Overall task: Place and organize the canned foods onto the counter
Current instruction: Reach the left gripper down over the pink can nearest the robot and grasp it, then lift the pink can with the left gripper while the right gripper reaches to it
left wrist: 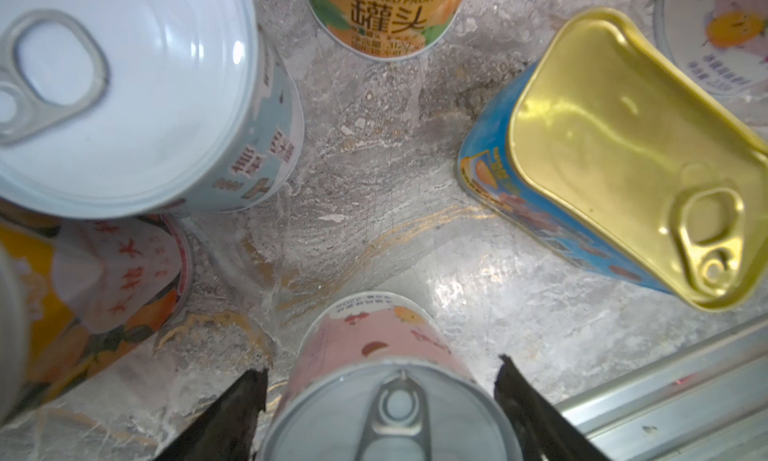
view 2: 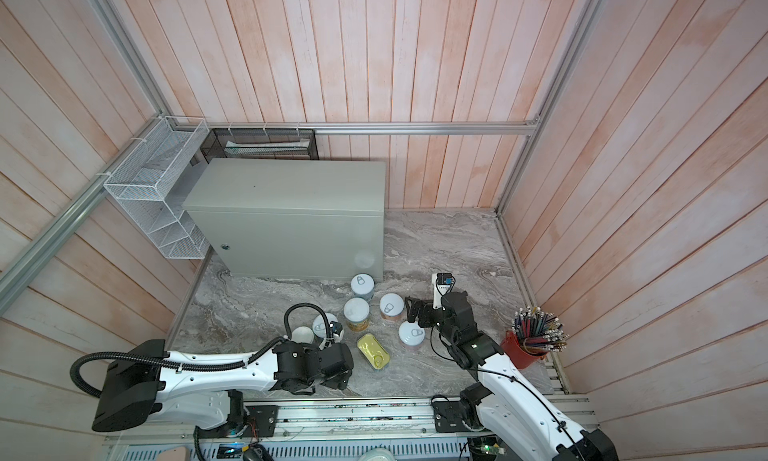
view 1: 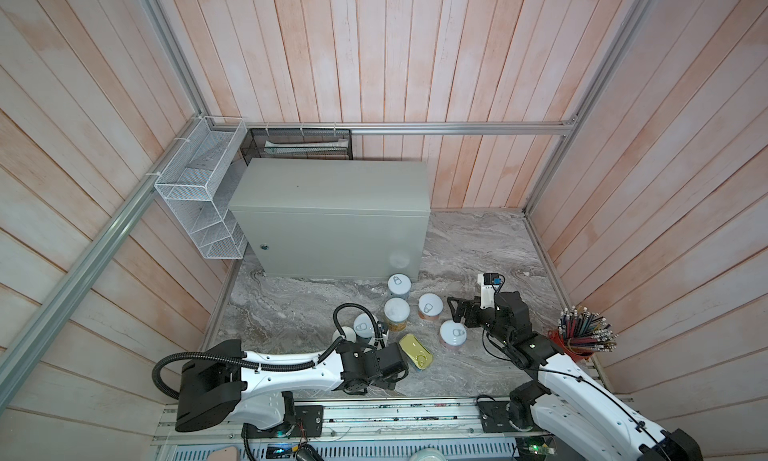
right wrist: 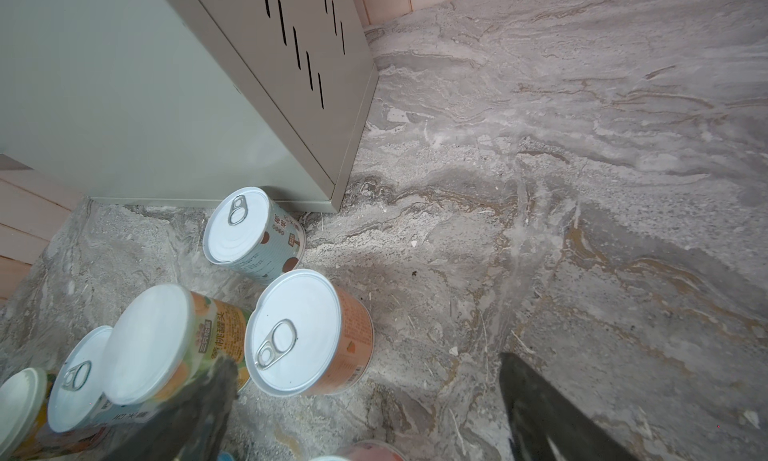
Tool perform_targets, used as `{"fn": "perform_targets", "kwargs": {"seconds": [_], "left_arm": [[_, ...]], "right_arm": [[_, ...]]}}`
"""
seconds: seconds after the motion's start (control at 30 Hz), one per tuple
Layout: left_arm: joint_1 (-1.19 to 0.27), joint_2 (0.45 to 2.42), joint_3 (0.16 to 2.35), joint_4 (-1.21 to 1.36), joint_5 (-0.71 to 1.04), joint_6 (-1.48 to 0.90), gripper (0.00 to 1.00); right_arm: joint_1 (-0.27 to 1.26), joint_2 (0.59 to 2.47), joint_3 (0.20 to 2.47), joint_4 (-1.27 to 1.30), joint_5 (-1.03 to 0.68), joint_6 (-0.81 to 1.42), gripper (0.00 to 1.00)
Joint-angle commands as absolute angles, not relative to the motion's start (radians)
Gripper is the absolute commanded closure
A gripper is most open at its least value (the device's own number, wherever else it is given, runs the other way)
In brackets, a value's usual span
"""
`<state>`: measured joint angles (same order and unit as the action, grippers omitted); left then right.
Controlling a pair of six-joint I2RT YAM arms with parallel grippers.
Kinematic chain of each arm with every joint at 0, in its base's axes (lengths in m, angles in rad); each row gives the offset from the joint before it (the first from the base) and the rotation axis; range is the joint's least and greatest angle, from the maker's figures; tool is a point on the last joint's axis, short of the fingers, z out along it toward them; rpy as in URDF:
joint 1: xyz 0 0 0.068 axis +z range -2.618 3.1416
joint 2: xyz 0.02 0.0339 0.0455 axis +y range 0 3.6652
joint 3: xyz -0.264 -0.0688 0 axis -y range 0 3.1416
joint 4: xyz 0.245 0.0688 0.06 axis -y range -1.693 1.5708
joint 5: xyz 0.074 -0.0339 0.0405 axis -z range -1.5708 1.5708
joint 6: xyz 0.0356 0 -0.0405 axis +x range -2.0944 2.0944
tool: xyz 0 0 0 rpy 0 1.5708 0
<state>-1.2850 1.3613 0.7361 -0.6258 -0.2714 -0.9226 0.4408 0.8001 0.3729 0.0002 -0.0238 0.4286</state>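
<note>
One left end effector (left wrist: 382, 364): jaws flank pink can (left wrist: 374, 338), contact unclear
Right end effector (view 1: 454, 311): spread wide, empty
Gold-topped blue tin (view 1: 416, 351): on marble worktop (view 1: 478, 247)

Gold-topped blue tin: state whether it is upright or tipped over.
Upright. The blue tin stands on the marble surface with its gold pull-tab lid facing up.

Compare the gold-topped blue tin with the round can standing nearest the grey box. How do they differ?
The tin is rectangular; the can is round. The tin's lid is gold, the can's pale silver-white. The tin's label is bright blue, the can's pale teal. Both stand upright, pull tabs up.
</note>
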Motion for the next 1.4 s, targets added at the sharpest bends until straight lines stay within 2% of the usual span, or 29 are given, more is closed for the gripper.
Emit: {"fn": "perform_targets", "kwargs": {"seconds": [0.0,0.23,0.4,0.6,0.93,1.1,1.37], "left_arm": [[-1.286,1.389,0.73,-0.621,-0.322,-0.931,0.15],[-1.286,1.446,0.734,-0.603,-0.302,-0.949,0.18],[-1.284,1.429,0.723,-0.607,-0.31,-0.971,0.33],[-1.28,1.381,0.737,-0.616,-0.333,-0.943,0.43],[-1.167,1.29,0.841,-0.668,-0.266,-0.774,0.47],[-1.107,1.272,0.91,-0.689,-0.235,-0.67,0.47],[-1.003,1.33,1.071,-0.764,-0.077,-0.515,0.47]], "right_arm": [[0.446,0.781,0.363,0.011,-0.027,0.458,0.02],[0.446,0.753,0.352,0.015,-0.021,0.465,0.02],[0.446,0.756,0.345,0.007,-0.02,0.475,0.02],[0.446,0.765,0.337,0.03,-0.04,0.474,0.02],[0.489,0.77,0.354,0.049,-0.155,0.404,0.02],[0.597,0.771,0.349,0.09,-0.148,0.342,0.02],[0.764,0.835,0.35,0.211,-0.144,0.235,0.02]]}}
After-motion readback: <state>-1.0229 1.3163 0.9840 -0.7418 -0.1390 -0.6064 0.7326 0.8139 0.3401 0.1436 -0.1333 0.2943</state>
